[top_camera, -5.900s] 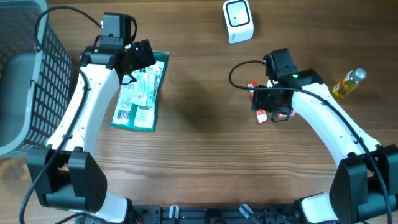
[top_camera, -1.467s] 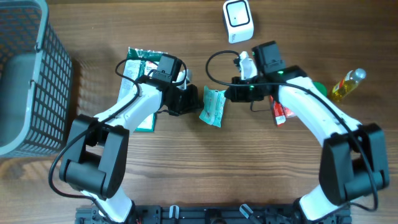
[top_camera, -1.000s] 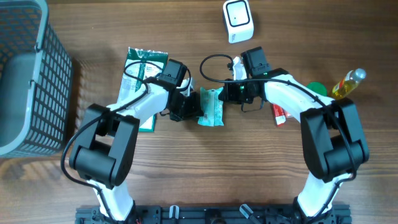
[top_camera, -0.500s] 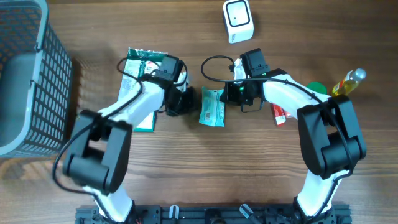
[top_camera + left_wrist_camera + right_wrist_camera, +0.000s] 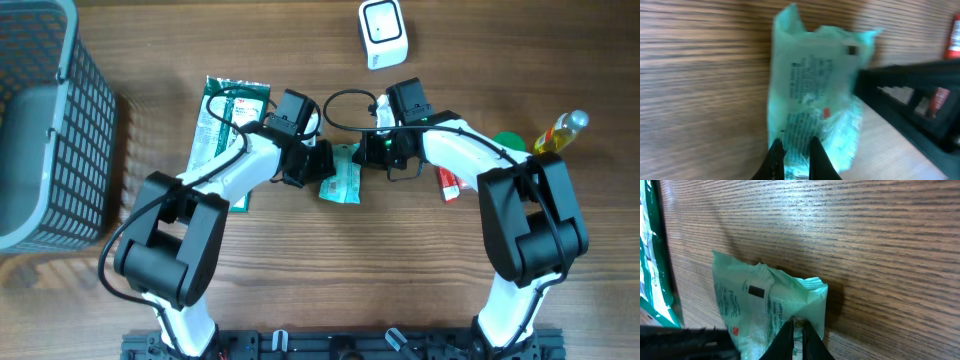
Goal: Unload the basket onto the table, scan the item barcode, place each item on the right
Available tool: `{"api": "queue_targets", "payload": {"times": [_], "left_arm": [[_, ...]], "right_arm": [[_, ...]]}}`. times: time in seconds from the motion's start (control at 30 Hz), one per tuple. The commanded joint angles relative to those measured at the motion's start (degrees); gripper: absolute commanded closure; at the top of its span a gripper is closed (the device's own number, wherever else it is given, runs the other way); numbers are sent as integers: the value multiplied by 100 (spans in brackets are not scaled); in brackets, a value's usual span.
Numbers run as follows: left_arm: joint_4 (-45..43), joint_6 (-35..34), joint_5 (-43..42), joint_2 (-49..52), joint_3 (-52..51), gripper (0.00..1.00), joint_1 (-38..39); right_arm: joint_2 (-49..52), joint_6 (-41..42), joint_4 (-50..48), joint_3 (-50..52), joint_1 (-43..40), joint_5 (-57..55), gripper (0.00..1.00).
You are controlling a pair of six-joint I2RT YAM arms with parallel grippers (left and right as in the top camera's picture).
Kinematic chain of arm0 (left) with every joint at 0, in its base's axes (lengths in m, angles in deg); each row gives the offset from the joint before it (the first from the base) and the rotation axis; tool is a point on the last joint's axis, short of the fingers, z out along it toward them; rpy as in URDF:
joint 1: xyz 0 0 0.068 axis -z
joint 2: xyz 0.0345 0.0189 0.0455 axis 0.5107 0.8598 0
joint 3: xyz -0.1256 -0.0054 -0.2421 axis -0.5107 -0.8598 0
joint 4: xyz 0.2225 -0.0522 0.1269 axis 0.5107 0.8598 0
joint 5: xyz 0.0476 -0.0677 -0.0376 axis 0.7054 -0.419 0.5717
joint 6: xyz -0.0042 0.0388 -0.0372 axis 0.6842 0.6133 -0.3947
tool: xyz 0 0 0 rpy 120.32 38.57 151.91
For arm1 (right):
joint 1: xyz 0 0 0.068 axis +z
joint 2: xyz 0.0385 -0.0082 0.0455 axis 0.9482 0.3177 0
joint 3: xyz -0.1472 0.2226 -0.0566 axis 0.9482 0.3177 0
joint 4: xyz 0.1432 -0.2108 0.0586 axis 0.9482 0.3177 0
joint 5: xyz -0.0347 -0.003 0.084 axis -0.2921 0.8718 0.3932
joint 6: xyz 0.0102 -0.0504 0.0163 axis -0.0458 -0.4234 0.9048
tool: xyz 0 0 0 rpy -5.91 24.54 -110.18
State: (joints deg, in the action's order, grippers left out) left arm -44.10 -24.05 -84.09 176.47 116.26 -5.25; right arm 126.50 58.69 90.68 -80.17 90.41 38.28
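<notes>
Overhead view, read with both wrist views. The small mint-green plastic packet (image 5: 343, 172) sits directly between the left gripper (image 5: 795, 156) and the right gripper (image 5: 796, 339) and touches both. Its long axis runs crosswise to the line joining them. The left gripper's jaws are drawn together on one edge of the packet. The right gripper's jaws pinch the opposite edge, all but closed. Whether the packet rests on the wooden tabletop (image 5: 400, 280) or is held just above it cannot be told.

The white box-shaped scanner (image 5: 383, 33) lies just beyond the right gripper, on the side away from the robot's base. The right arm is therefore judged the nearer, and the coming move is a short carry outward from it. Print and a small black mark show on the packet, but no barcode is legible.

Count:
- one mint-green packet, one scanner and two grippers
- one large dark-green flat pouch (image 5: 225, 110) outboard of the left gripper
- one grey wire basket (image 5: 40, 120) well beyond that pouch
- one red tube (image 5: 447, 183), one green round object (image 5: 510, 142) and one yellow bottle (image 5: 560, 135) outboard of the right gripper
</notes>
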Motion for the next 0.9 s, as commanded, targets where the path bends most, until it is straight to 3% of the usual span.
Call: {"api": "queue_targets", "payload": {"times": [0.0, 0.17, 0.3, 0.4, 0.57, 0.67, 0.8, 0.87], "left_arm": [[144, -70, 1220, 354, 13, 96, -15], [140, -70, 1204, 365, 13, 96, -20], [140, -70, 1204, 365, 13, 96, -20], [140, -70, 1204, 365, 13, 96, -20], [122, -70, 1202, 365, 13, 96, -20], [125, -70, 1202, 365, 13, 96, -22], [122, -70, 1202, 365, 13, 96, -22], [122, -70, 1202, 365, 13, 96, -22]], "right_arm": [[236, 59, 52, 66, 24, -275, 91], [179, 35, 37, -11, 15, -219, 93], [-402, -404, 190, -221, 20, 1276, 87], [-649, -485, 656, -219, 90, 1314, 88], [-623, -260, 730, 149, 382, 769, 93], [-623, 535, 713, 564, 581, -197, 96], [-623, 680, 481, 901, 592, -385, 91], [-627, 680, 452, 894, 592, -374, 94]]}}
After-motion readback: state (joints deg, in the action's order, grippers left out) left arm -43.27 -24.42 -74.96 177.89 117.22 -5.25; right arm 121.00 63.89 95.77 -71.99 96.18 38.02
